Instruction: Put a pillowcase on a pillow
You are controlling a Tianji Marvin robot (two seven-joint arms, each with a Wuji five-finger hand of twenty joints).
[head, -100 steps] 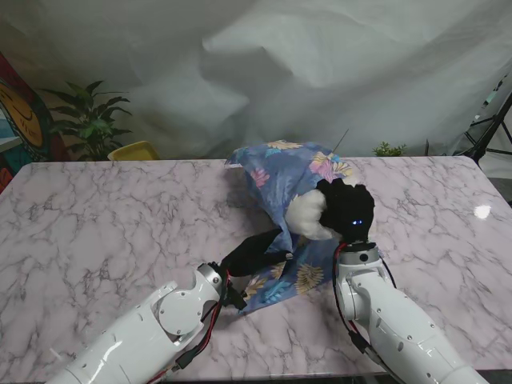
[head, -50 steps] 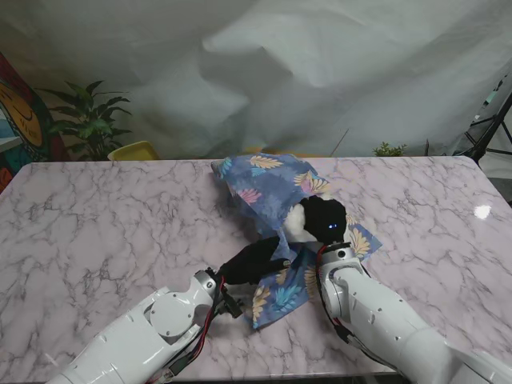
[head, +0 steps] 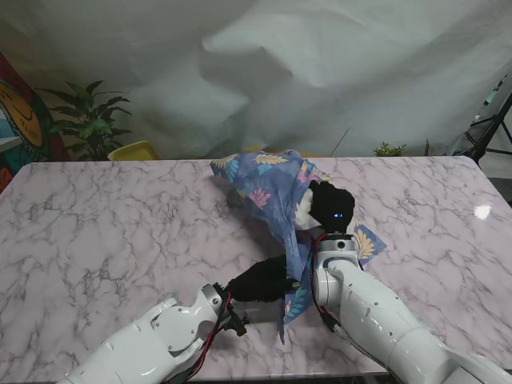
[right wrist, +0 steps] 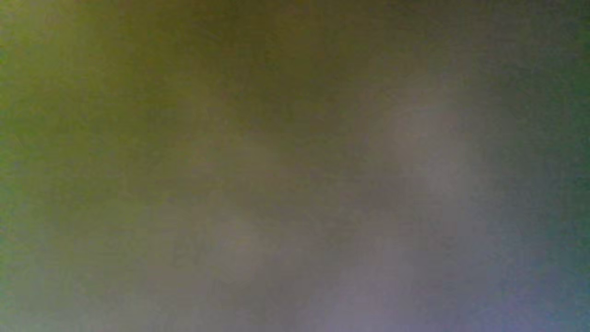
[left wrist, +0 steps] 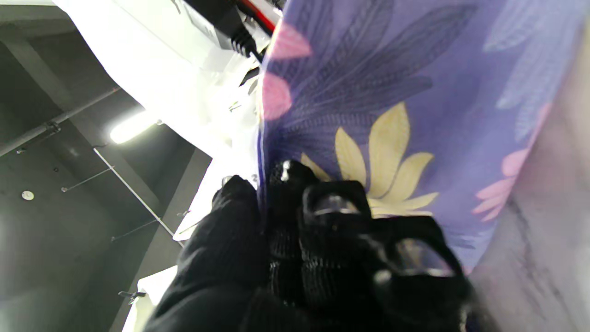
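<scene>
The blue floral pillowcase [head: 268,186] is lifted off the marble table, draped over the white pillow [head: 303,214], of which only a small patch shows. My left hand [head: 260,282], in a black glove, is shut on the pillowcase's hanging edge near me; the left wrist view shows its fingers [left wrist: 322,216] pinching the cloth [left wrist: 392,92]. My right hand [head: 330,206] is pushed against the pillow at the case's mouth, its black glove in plain view. The right wrist view is a dark blur, covered.
The marble table [head: 104,232] stretches to both sides. A potted plant [head: 90,120] and a yellow chair back [head: 134,150] stand behind its far left edge. A tripod [head: 492,120] stands at the far right. White sheeting hangs behind.
My left hand has pulled the pillowcase edge nearer to me and stretched it into a hanging strip. The right hand has pushed the pillow farther in, so more cloth covers it.
</scene>
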